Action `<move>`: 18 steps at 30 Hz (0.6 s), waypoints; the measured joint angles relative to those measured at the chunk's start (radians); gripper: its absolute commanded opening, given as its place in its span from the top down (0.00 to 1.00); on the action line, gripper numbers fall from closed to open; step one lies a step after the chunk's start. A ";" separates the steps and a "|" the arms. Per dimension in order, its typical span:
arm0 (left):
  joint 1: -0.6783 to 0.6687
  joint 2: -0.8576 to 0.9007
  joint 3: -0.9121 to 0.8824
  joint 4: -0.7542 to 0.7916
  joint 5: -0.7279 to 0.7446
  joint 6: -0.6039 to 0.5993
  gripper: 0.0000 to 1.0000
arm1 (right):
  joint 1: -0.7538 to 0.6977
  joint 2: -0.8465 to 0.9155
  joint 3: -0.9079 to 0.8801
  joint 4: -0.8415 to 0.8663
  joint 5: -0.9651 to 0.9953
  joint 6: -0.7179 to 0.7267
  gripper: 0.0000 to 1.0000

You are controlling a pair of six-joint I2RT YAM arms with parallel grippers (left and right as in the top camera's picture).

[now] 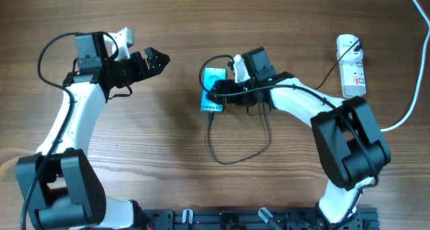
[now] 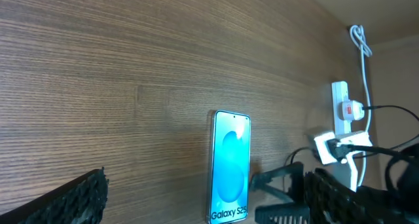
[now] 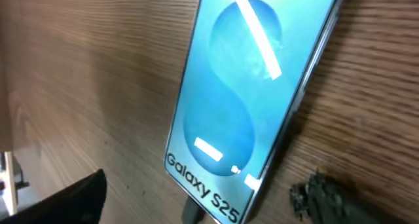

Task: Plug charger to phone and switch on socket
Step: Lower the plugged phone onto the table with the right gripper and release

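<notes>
The phone point(image 1: 213, 89) lies flat near the table's middle, turquoise screen up, with "Galaxy S25" at its near end. It also shows in the left wrist view point(image 2: 230, 162) and fills the right wrist view point(image 3: 249, 99). The charger's thin black cable point(image 1: 235, 159) loops from the phone's near end round to the white socket point(image 1: 352, 67) at the far right. Its small plug tip point(image 3: 194, 211) sits against the phone's text end. My right gripper point(image 1: 220, 90) is open, with one finger on each side of that end point(image 3: 196, 201). My left gripper point(image 1: 157, 60) is open and empty, left of the phone point(image 2: 196, 207).
The socket's white cord point(image 1: 410, 102) runs along the right table edge. In the left wrist view the socket point(image 2: 343, 109) with its red switch lies far right, behind the right gripper's fingers. Bare wood lies between the left gripper and the phone.
</notes>
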 measured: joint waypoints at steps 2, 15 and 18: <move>0.000 0.000 0.000 0.000 0.000 0.000 0.00 | 0.001 0.000 0.001 0.000 0.000 0.000 0.00; 0.000 0.000 0.000 0.000 -0.037 0.000 0.00 | 0.001 -0.001 0.005 -0.014 0.006 0.000 0.06; 0.000 0.000 0.000 0.000 -0.045 0.000 0.00 | 0.000 -0.005 0.008 -0.047 0.015 -0.005 0.13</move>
